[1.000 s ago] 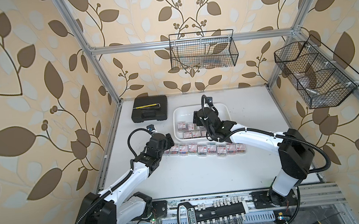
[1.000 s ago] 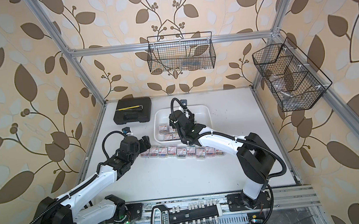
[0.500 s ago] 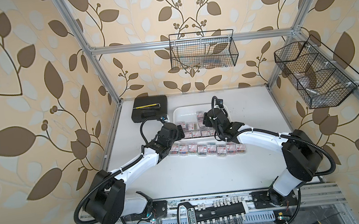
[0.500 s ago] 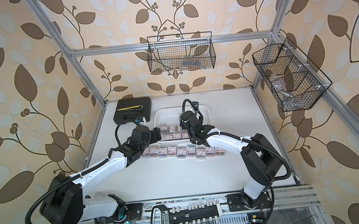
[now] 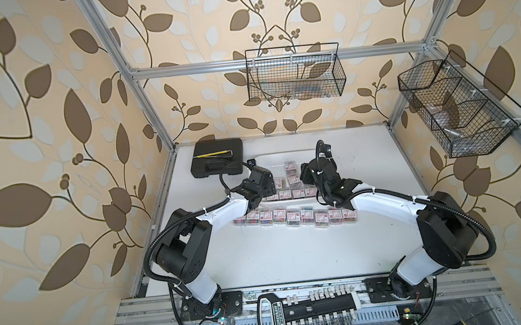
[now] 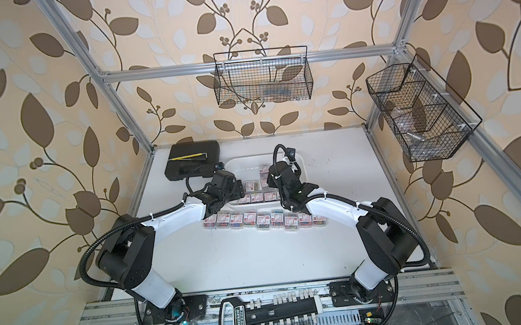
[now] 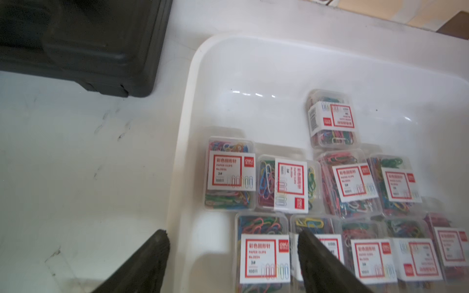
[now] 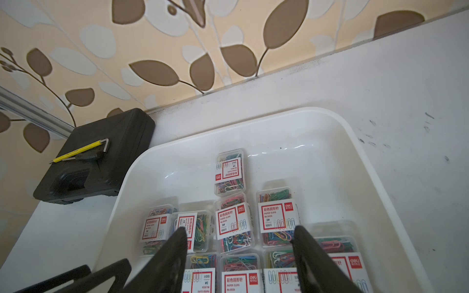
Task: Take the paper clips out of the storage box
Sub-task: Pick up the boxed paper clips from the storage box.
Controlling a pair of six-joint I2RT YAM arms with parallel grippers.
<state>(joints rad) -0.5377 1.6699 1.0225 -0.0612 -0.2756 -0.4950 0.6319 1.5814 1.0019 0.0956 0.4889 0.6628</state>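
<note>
The storage box [image 5: 272,166] is a shallow white tray at the back middle of the table, seen in both top views [image 6: 243,166]. Several clear boxes of paper clips [image 7: 264,253] lie in its near half, one [image 8: 229,171] further back. More paper clips boxes [image 5: 294,216] stand in a row on the table in front of the tray. My left gripper [image 7: 233,236] is open, one finger outside the tray's rim [image 7: 189,106], the other over the boxes. My right gripper [image 8: 240,230] is open above the middle boxes, holding nothing.
A black hard case [image 5: 217,161] with a yellow tool [image 5: 212,154] on it sits left of the tray. Wire baskets hang on the back wall [image 5: 294,74] and the right wall [image 5: 458,109]. A socket rack [image 5: 304,310] lies on the front rail.
My left arm has swung from the row on the table up to the tray's near left corner. The right gripper has shifted slightly over the tray, and its jaws stand narrower.
</note>
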